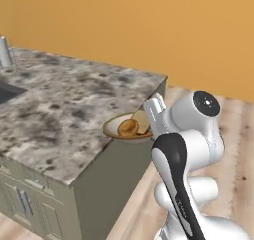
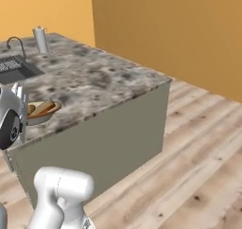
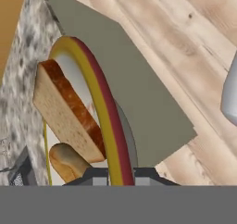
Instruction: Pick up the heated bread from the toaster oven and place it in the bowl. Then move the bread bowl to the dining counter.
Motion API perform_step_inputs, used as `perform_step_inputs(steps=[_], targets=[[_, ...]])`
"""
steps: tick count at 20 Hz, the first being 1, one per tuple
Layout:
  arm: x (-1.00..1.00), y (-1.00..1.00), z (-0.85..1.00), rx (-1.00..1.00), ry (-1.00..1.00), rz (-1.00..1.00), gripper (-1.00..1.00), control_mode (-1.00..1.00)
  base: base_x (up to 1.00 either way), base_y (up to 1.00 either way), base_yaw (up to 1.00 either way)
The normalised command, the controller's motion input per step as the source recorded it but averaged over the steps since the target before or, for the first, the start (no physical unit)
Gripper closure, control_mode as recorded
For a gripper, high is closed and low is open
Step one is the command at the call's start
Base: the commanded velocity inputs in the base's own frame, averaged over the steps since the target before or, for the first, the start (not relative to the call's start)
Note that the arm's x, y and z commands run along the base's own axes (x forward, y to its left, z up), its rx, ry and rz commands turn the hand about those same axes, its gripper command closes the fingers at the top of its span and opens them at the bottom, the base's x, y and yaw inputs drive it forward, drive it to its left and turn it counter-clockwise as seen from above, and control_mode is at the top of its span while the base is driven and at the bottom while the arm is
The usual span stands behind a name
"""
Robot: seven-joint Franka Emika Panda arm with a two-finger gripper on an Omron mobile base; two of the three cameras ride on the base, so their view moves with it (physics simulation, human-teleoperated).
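Clamping the bowl by its rim, the end effector has its two dark fingertips pressed together on the golden-tan edge, which runs up from between them in the hand view. Just beyond the fingertips, inside the bowl, the small orange-brown bread lies nearest the end effector, and a flat tan toast slice leans beside it, touching it.

From the left base view the bowl is held in the air over the side edge of the dining counter, with the bread in it and the toast slice propped toward the end effector's side. The white wrist covers the bowl's near rim there.

In the right base view the bowl is held up just right of the wrist, above the counter. Farther away from the end effector, across the stone top, are a dark inset sink, a curved faucet and an upright grey cylinder.
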Motion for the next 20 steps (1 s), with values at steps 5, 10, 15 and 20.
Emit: perform_step_inputs(steps=[5, 10, 15, 20], targets=[[0.0, 0.0, 0.0, 0.0, 0.0, 0.0, 1.0, 1.0, 1.0, -0.8, 0.01], [0.0, 0.0, 0.0, 0.0, 0.0, 0.0, 1.0, 1.0, 1.0, -0.58, 0.0], [0.0, 0.0, 0.0, 0.0, 0.0, 0.0, 1.0, 1.0, 1.0, -0.19, 0.21], [0.0, 0.0, 0.0, 0.0, 0.0, 0.0, 1.0, 1.0, 1.0, -0.18, 0.76]])
